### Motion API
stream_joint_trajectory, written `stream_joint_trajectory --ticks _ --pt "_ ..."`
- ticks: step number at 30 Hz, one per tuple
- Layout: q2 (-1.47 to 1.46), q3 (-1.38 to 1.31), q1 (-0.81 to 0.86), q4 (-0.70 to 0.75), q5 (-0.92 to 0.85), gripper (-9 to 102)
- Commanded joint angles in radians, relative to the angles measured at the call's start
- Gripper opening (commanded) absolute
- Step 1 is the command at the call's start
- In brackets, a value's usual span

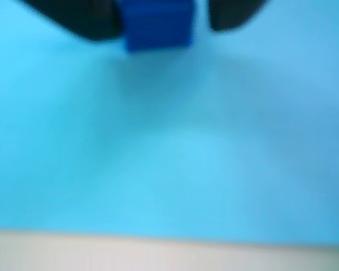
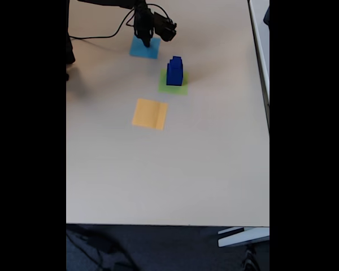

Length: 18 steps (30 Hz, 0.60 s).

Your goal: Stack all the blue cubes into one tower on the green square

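Blue cubes (image 2: 174, 71) already stand as a 3-level tower on the green square (image 2: 173, 86), while the hand (image 1: 161, 25) brackets 1 small cube (image 1: 158, 25) over the light-blue square (image 2: 145, 48), grip unclear.

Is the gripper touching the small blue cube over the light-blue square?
Cannot tell. The blurred wrist view shows the small blue cube between the gripper's dark fingers, over the light-blue square, but neither contact nor a gap is plain.
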Motion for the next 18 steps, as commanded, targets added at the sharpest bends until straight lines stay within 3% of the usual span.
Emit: stream_joint_trajectory --ticks 1,13,18 --pt "0.075 -0.003 0.009 -0.002 -0.014 4" --pt "0.081 -0.006 0.028 0.000 -0.041 2" --pt "0.115 -0.057 0.046 0.071 -0.061 2"
